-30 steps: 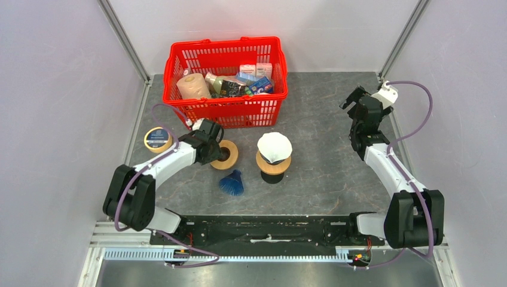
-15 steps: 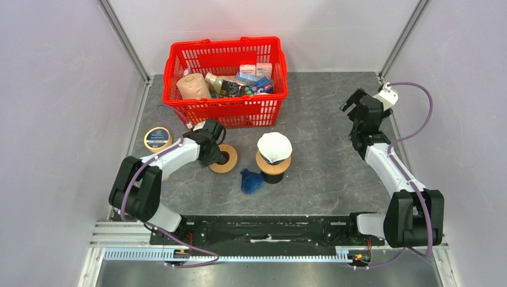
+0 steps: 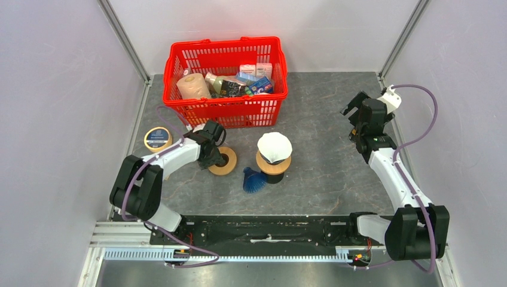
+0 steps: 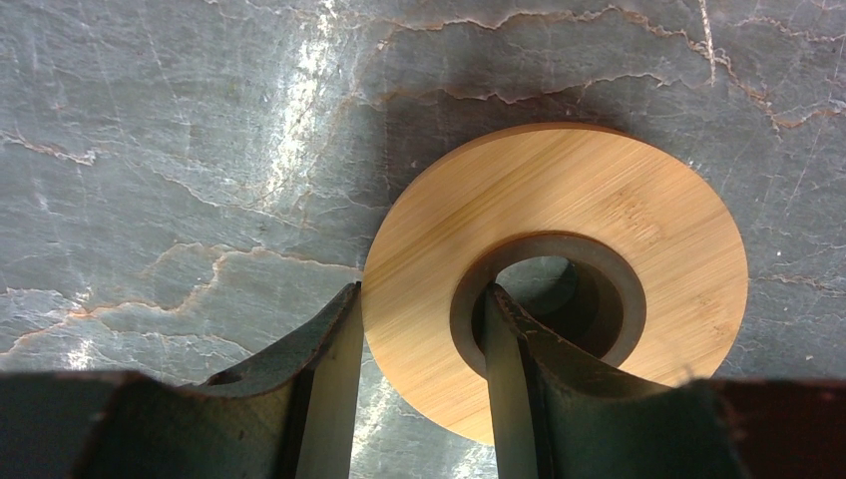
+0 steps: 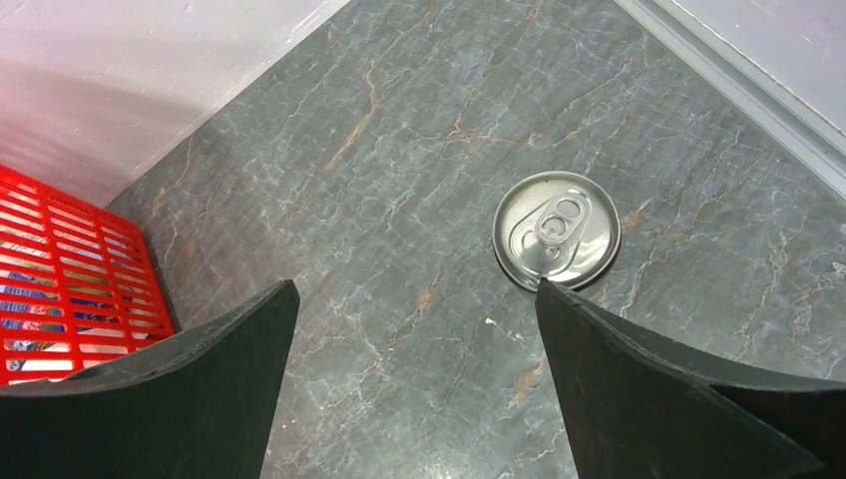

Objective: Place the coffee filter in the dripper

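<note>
You'll find the coffee filter (image 3: 274, 147) sitting as a white cone in the mouth of the dripper (image 3: 274, 167), near the middle of the worktop (image 3: 317, 173), just in front of the red basket (image 3: 226, 110). A blue ribbed cone (image 3: 253, 180) lies against the dripper's left side. Your left gripper (image 4: 424, 299) pinches the band of a separate wooden ring (image 4: 599, 220), one finger in its hole and one on its outer edge. Your right gripper (image 5: 414, 289) hangs with jaws spread wide above a can (image 5: 557, 230) near the worktop's far right corner.
</note>
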